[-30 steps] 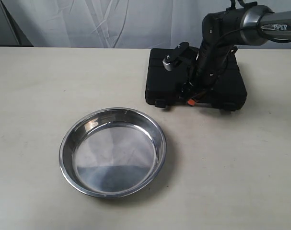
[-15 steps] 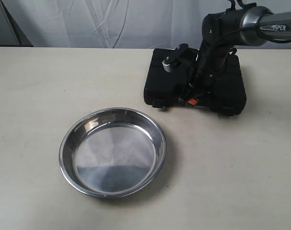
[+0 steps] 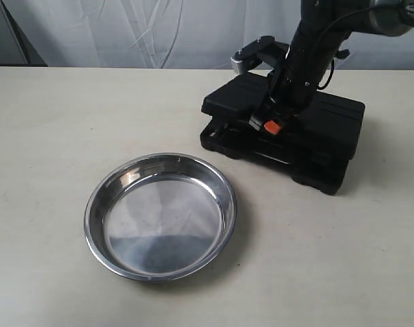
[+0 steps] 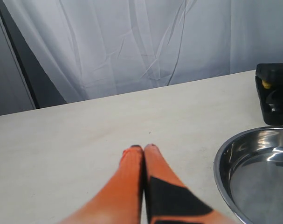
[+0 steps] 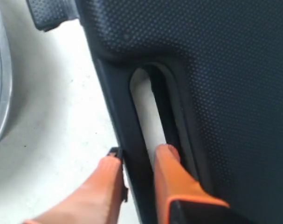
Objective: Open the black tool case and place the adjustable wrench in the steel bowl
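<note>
Newly lifted, black tool case (image 3: 333, 122) lid lies crosswise; right jaws clamp its handle; left jaws closed.

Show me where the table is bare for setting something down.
Bare table lies left of the black tool case, beyond the steel bowl; more right of the bowl, before the case. Crowded: the case's handle, gripped by the right tool.
</note>
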You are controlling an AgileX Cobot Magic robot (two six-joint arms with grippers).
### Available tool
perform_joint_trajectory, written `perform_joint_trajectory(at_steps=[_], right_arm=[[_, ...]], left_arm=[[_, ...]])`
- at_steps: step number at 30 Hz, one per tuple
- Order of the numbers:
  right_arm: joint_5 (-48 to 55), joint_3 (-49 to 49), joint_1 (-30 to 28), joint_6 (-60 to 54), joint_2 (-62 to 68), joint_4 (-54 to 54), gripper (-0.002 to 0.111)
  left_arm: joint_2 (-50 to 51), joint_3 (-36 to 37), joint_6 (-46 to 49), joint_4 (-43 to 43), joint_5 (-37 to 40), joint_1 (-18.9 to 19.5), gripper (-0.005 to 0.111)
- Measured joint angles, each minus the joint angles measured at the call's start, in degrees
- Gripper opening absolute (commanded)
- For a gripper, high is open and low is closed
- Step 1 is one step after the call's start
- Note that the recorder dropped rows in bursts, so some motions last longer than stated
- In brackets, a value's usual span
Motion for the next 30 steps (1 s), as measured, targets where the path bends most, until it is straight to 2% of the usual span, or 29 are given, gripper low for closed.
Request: perform_joint_trajectory(at_steps=[10, 17, 19, 24, 25, 30], right_arm=[[2.4, 0.0, 0.0, 3.3, -8.4, 1.5, -0.001], [3.7, 2.3, 0.0, 3.4, -8.2, 4.7, -0.001], [1.6, 3.9, 0.0, 2.4, -6.1, 5.0, 0.005], [-1.6, 6.3, 0.0, 1.2, -0.8, 3.8, 0.044], [-2.2, 6.4, 0.0, 1.2, 0.0, 3.6, 0.048], [-5.7, 6.4, 0.0, 0.9, 2.6, 2.9, 0.045]], left_arm=[[0.0, 0.0, 0.0, 0.0, 0.0, 0.0, 0.000], [0.0, 0.0, 0.0, 0.0, 0.0, 0.0, 0.000], [0.0, 0.0, 0.0, 0.0, 0.0, 0.0, 0.000], [0.0, 0.0, 0.0, 0.0, 0.0, 0.0, 0.000], [0.0, 0.0, 0.0, 0.0, 0.0, 0.0, 0.000], [0.0, 0.0, 0.0, 0.0, 0.0, 0.0, 0.000]])
